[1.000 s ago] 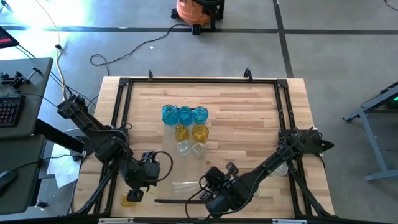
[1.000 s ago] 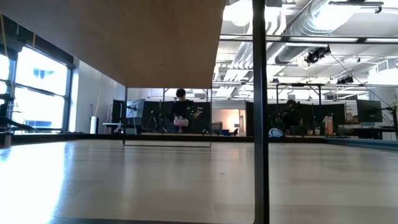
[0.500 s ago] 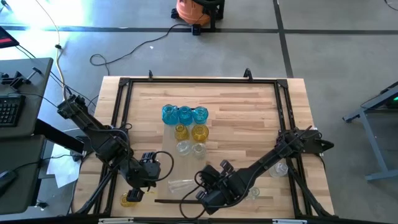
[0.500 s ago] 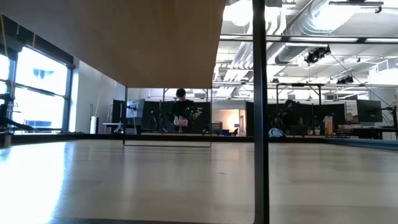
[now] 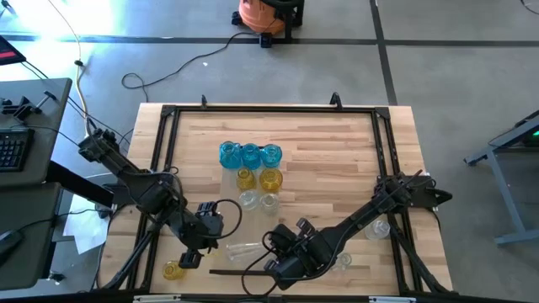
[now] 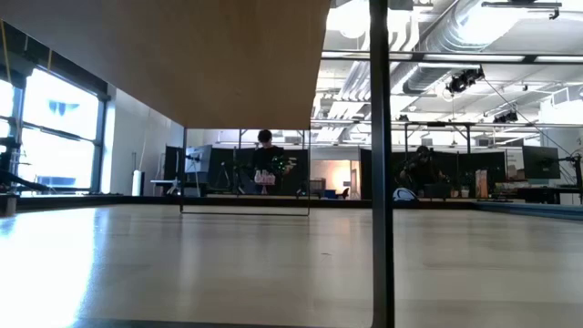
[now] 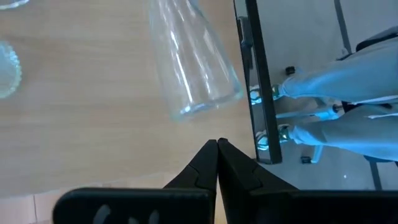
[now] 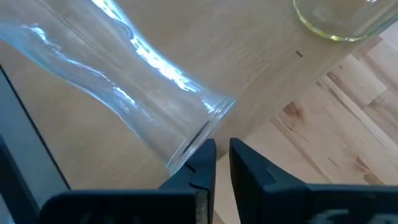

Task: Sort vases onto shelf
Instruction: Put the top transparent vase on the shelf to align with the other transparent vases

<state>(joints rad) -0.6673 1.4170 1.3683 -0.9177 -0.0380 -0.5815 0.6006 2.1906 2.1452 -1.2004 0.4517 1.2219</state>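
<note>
A tall clear vase (image 5: 244, 250) lies on its side on the pale shelf (image 8: 261, 68) near the table's front edge. My left gripper (image 7: 217, 144) is shut and points at it from the left, a short way off its base. A yellow vase (image 5: 173, 271) stands just left of that gripper (image 5: 189, 257). My right gripper (image 8: 222, 146) comes from the right, its fingers a narrow gap apart with nothing between them. Blue vases (image 5: 250, 155), yellow vases (image 5: 269, 178) and clear vases (image 5: 269, 201) stand grouped mid-table. My right gripper has one finger (image 8: 205, 158) right beside the rim of the lying vase's open end (image 8: 214, 115); whether it touches the glass, I cannot tell. The fingers slant down from the table's right. The vase rests on its side on the shelf.
Two more clear vases (image 5: 341, 263) (image 5: 379, 229) stand under the right arm. A black frame (image 5: 269, 108) runs round the tabletop. The low view shows only pale wood, a dark post (image 6: 381, 164) and people far off in the room.
My left gripper, still shut, has edged toward the table's right, away from the yellow vase and nearer the lying clear vase. My right gripper has edged toward the table's left, up to that vase's open end, and tipped a little.
</note>
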